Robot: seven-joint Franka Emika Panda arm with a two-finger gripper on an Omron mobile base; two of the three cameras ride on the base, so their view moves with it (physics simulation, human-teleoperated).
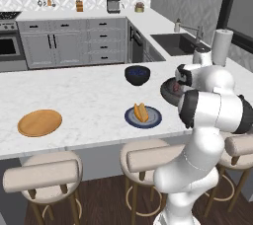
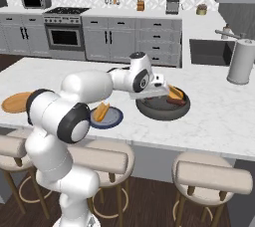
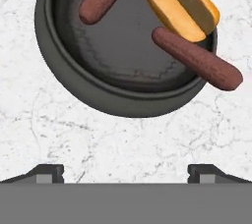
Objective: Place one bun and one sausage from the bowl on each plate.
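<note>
Hand view looks down on the wide, shallow dark grey bowl point(image 3: 74, 75) resting on the white marble desk point(image 3: 123, 139). I see two reddish-brown sausages point(image 3: 197, 58) and one golden-yellow bun point(image 3: 179, 4) in it. My pincer point(image 3: 126, 173) hangs above the desk just beside the bowl, its fingertips spread wide with nothing between them. From the left base view, another bun point(image 1: 141, 112) lies on the blue-grey plate with a dark rim point(image 1: 153, 119); the tan wooden plate point(image 1: 40, 123) sits well apart, bare.
</note>
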